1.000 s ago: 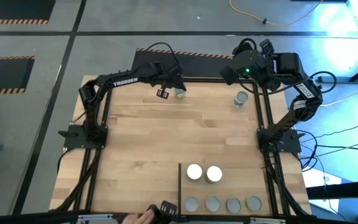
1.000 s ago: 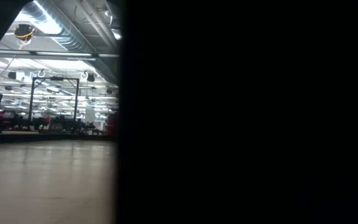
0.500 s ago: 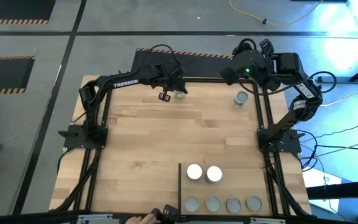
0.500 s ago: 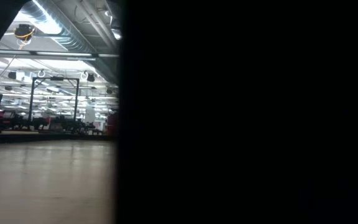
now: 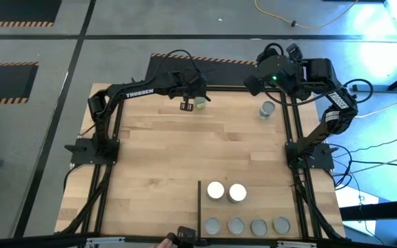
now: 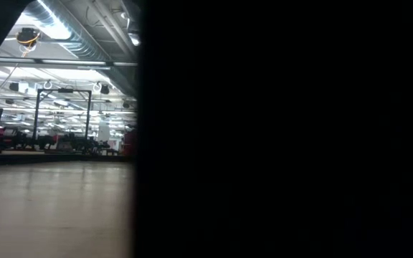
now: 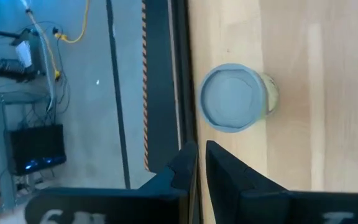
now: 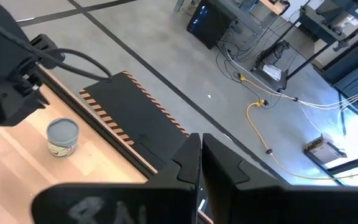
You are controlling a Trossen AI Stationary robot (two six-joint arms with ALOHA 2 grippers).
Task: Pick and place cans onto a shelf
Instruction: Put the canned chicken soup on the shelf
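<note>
1. Low view is mostly blacked out by something dark right at the lens; only a strip of bright hall shows.
2. Left gripper fingers nearly together, grasping nothing, just beside a grey-topped can near the table's far edge.
3. Right gripper pinched together, empty, over the far right corner, near another can.
4. Six cans sit on the shelf.

Two white-topped cans beside a black bar; four grey-topped cans; pale wood table; orange-black striped floor tape.
</note>
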